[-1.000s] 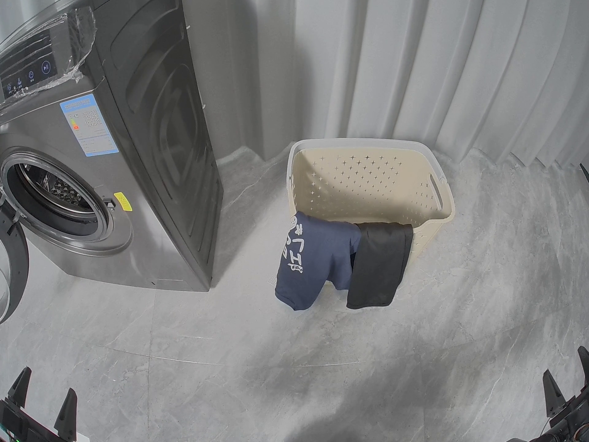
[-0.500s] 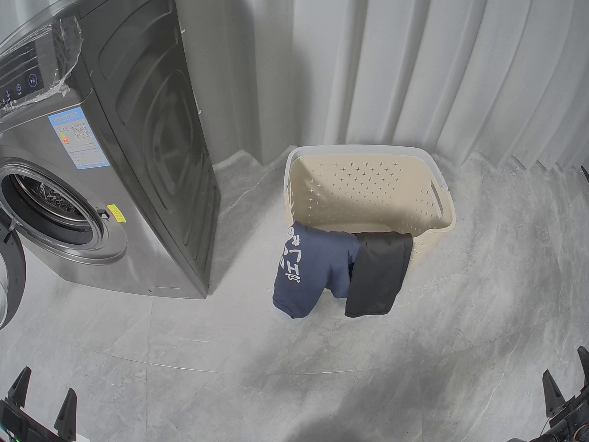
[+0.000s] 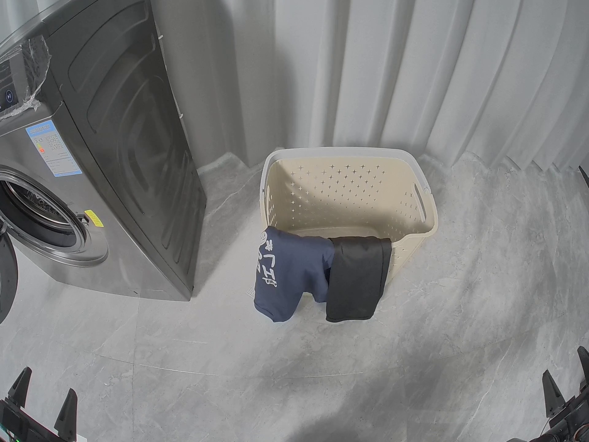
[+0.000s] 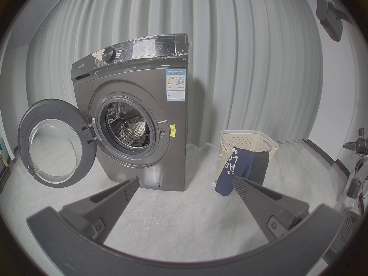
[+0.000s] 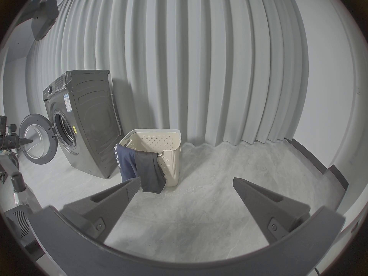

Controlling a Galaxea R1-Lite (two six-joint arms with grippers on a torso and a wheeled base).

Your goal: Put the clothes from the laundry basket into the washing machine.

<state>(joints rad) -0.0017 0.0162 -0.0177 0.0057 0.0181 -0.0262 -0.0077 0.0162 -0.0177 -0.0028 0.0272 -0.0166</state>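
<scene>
A cream laundry basket (image 3: 343,152) stands on the floor before the curtain. A navy shirt (image 3: 288,271) with white print and a black garment (image 3: 356,274) hang side by side over its near rim. To the left stands the grey washing machine (image 3: 123,124), its round door (image 4: 53,142) swung open and the drum (image 4: 128,125) empty. My left gripper (image 3: 44,394) is low at the near left, open and holding nothing. My right gripper (image 3: 564,376) is low at the near right, also open and holding nothing. Both are well short of the basket.
Pale pleated curtains (image 3: 399,56) run behind the machine and basket. Bare grey marble floor (image 3: 307,376) lies between me and the basket. A dark skirting edge (image 5: 314,161) runs along the wall off to the right.
The whole head view has shifted: machine and basket sit further left in the picture, so the camera moved. Clothes lie as before; both grippers have moved along with the camera and stay open.
</scene>
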